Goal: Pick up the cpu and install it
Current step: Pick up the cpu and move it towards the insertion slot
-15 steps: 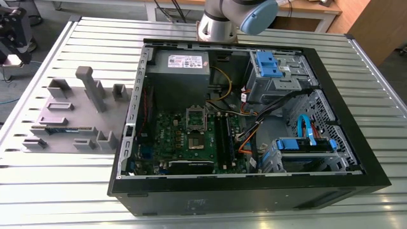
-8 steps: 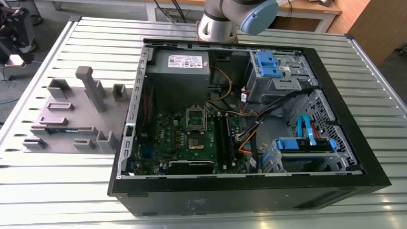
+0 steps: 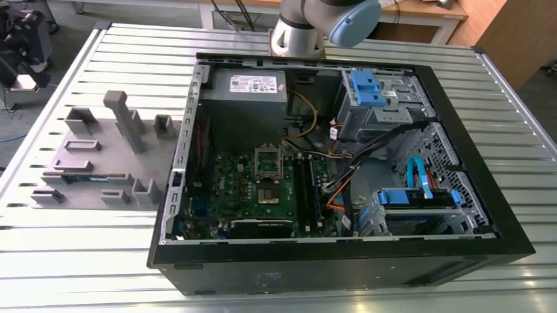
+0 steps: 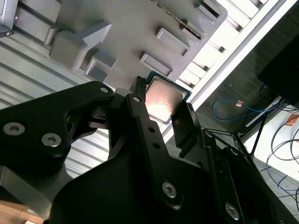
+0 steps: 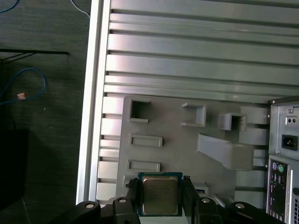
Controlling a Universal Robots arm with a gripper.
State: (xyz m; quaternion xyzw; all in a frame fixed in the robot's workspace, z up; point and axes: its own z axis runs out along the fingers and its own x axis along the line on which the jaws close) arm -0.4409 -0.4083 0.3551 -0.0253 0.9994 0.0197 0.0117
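Observation:
The cpu, a small square chip with a shiny silver top and a thin green rim, sits between the two black fingers of my gripper. A finger presses each opposite edge, so the gripper is shut on it. In the second wrist view the same cpu catches the light between the fingers. It hangs well above the grey holder tray. In the exterior view, the open computer case lies on its side with the green motherboard and its bare socket facing up.
The grey holder tray with raised blocks lies on the slatted metal table, at the exterior view's left of the case. The arm's base stands behind the case. A grey power supply, drive cages and loose cables crowd the case interior.

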